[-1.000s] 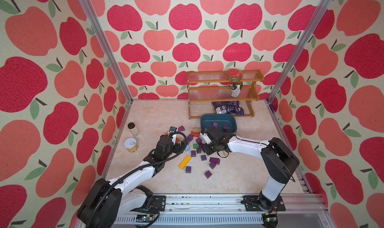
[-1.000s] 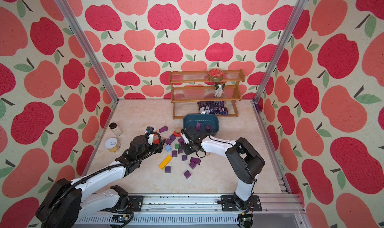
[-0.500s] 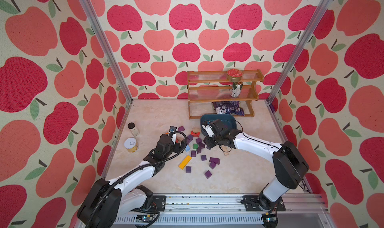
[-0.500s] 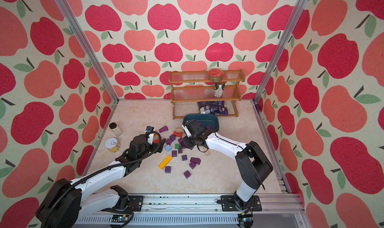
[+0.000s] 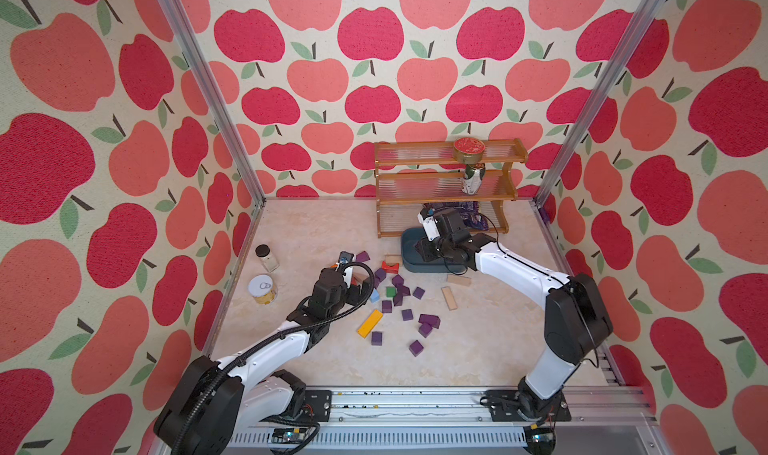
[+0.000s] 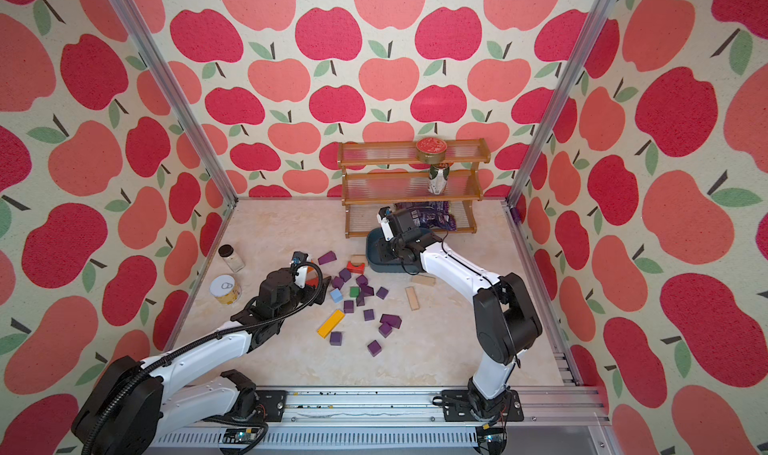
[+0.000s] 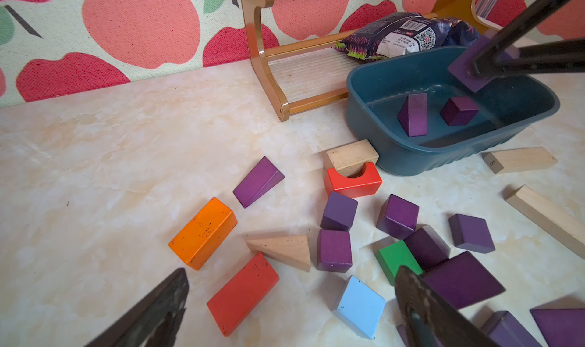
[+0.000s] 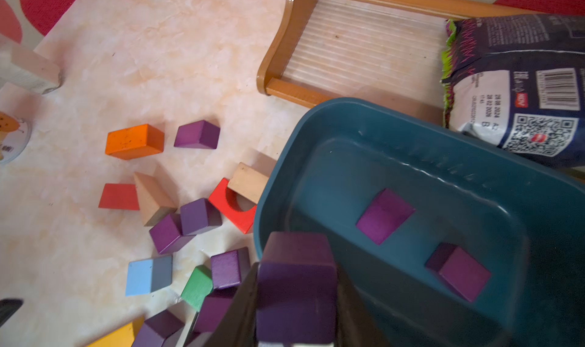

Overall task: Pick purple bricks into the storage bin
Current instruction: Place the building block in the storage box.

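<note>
The job looks barely begun. The right gripper [image 7: 484,62] is pinched tight on one purple cube [image 8: 296,291] and hangs over the storage bin [image 7: 411,157], close to its rim rather than its middle. The bin sits at about 1 o'clock from the block pile, just in front of the wooden shelf rack [image 5: 415,176] at 12 o'clock on the tabletop [image 5: 316,232]. Only two purple bricks lie inside the bin, a wedge [image 7: 413,114] and a small cube [image 7: 459,110], a little apart from each other. The carried one would make three, but it is not yet let go. The left gripper [image 7: 291,285] is spread wide and empty, poised low at the pile's 9 o'clock edge. About a dozen loose purple bricks [image 5: 387,306] lie on the tabletop. Most sit in a tight cluster at the centre, mixed with a green block [image 5: 390,292] and a light-blue block [image 5: 375,295]. There is also a lone purple wedge [image 5: 362,256] at 11 o'clock, and several stragglers lie toward 5 and 6 o'clock, past the yellow block [image 5: 370,323]. By my reckoning most of the picking is left.
</note>
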